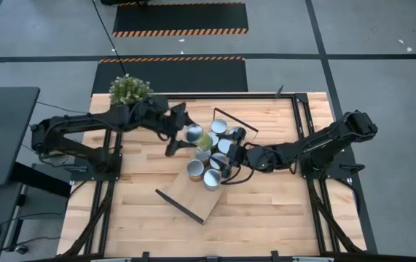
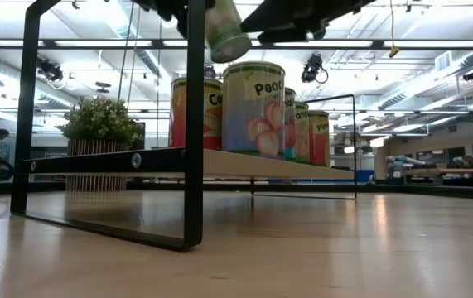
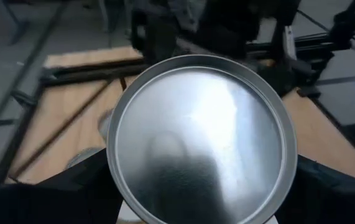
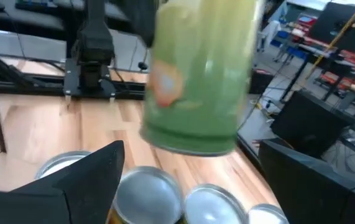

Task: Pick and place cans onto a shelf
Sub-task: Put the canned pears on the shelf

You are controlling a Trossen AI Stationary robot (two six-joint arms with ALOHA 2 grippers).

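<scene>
My left gripper (image 1: 186,135) is shut on a can with a shiny silver end (image 1: 194,133) and a green side (image 1: 205,140). It holds the can in the air over the shelf. The can also shows in the low view (image 2: 224,29) and in the right wrist view (image 4: 202,81). The shelf (image 1: 193,200) is a light-wood board with black wire frames, lying slantwise at the table's middle. Several cans (image 1: 213,178) stand upright on it in a cluster (image 2: 253,108). My right gripper (image 4: 202,186) is open and empty just above those cans (image 4: 146,196), at their right side (image 1: 231,154). My left gripper pinches the can by its opposite sides, next to the silver end's rim (image 3: 112,174), with one finger (image 3: 84,183) on each side. The round end (image 3: 202,130) faces back toward the wrist. The can is lifted clear and hangs tilted above the standing cans.
A potted green plant (image 1: 130,89) stands at the table's far left corner, beside the left arm. Bare plank tabletop (image 1: 280,211) lies near and to the right of the shelf. The shelf's wire end frames (image 2: 193,124) stand up at both short ends.
</scene>
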